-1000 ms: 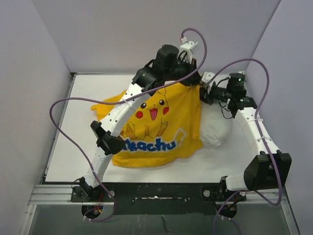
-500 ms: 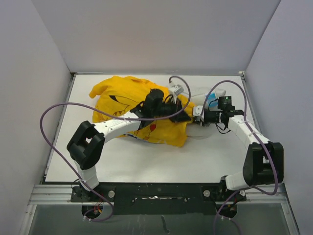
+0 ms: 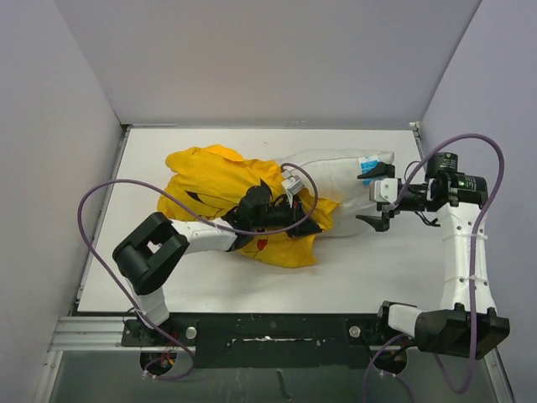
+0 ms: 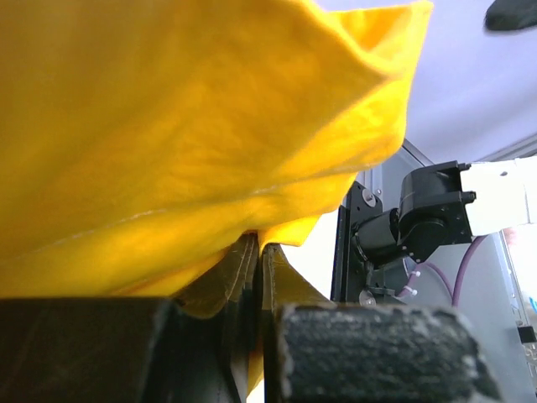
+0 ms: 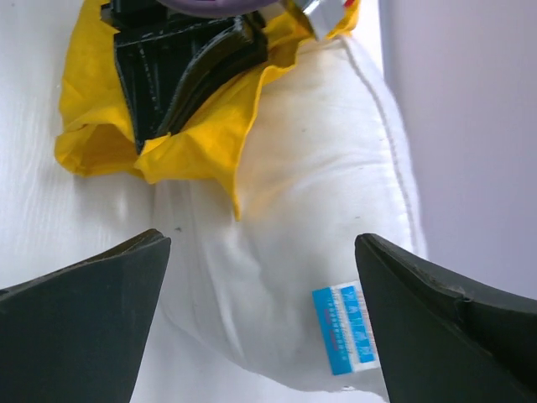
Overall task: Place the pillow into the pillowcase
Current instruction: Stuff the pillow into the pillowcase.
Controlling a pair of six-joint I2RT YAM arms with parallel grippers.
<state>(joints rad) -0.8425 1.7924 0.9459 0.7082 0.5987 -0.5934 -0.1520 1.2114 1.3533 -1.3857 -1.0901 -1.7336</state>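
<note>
The left end effector (image 3: 299, 221) pinches the hem of the pillowcase (image 3: 214, 178), bunched on the worktop (image 3: 377, 269) over one end of the pillow (image 3: 337, 170); the right end effector (image 3: 369, 199) hangs spread at the bare end. If the hem slips, the case could ride back off.

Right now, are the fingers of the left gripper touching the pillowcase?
Touching. The left wrist view shows the left gripper shut, with a fold of the yellow pillowcase pinched between its fingers.

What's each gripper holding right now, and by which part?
Left gripper pinches the pillowcase at its mouth edge beside the pillow; right gripper is open, holding nothing.
</note>
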